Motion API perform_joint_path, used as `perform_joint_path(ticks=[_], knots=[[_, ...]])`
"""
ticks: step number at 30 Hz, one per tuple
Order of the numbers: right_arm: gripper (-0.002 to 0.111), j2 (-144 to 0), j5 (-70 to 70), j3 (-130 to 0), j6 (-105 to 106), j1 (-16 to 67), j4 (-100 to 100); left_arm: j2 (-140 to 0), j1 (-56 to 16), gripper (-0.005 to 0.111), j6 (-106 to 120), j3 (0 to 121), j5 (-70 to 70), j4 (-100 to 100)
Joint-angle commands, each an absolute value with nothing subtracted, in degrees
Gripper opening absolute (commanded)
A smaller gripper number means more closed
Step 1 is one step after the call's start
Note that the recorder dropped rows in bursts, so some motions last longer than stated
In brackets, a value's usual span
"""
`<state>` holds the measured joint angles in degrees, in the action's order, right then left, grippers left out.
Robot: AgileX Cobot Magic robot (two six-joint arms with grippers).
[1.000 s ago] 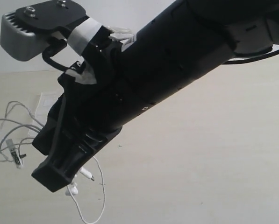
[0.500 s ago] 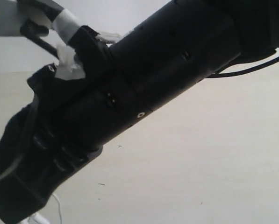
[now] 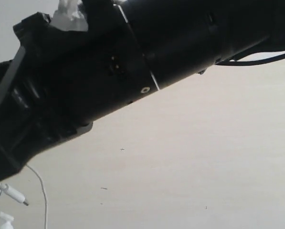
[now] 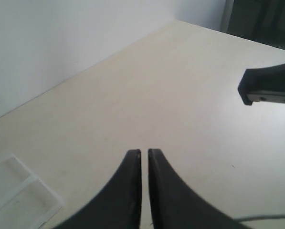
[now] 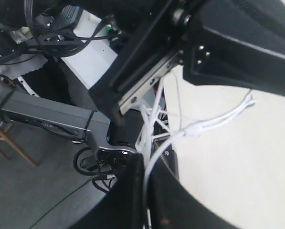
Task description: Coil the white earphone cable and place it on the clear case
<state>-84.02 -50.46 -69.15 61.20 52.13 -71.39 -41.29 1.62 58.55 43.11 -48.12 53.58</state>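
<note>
In the right wrist view my right gripper (image 5: 144,155) is shut on the white earphone cable (image 5: 154,162). The cable runs out between the fingers toward a small white piece (image 5: 195,128), with several strands rising behind the other arm's gripper body (image 5: 142,81). My left gripper (image 4: 144,151) is shut to a hairline gap, and nothing shows between its fingers. The clear case (image 4: 18,198) lies flat on the table beside it. In the exterior view a black arm (image 3: 109,71) fills the upper left. The cable's plug (image 3: 15,195) and an earbud (image 3: 4,217) hang in the bottom-left corner.
The pale table (image 3: 204,157) stretches to the right in the exterior view. A white wall (image 4: 61,43) borders the table's far side. The other gripper's black fingertip (image 4: 269,86) juts into the left wrist view. Frame bars and wiring (image 5: 47,114) stand off the table's edge.
The black arm has swung closer and higher in the exterior view, now covering the case and the cable tangle. The plug and earbuds have shifted left into the corner.
</note>
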Motion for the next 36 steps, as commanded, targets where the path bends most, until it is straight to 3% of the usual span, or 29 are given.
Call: perform_joint_path(ticks=[1, 36], knots=[[0.000, -83.3, -47.9, -69.1, 61.8, 52.0, -72.1, -41.3, 1.7, 0.008, 58.5, 43.3, -50.1, 53.8], [0.000, -84.3, -37.1, -69.1, 74.1, 52.0, -88.5, -41.3, 1.7, 0.008, 61.1, 37.4, -50.2, 59.7]])
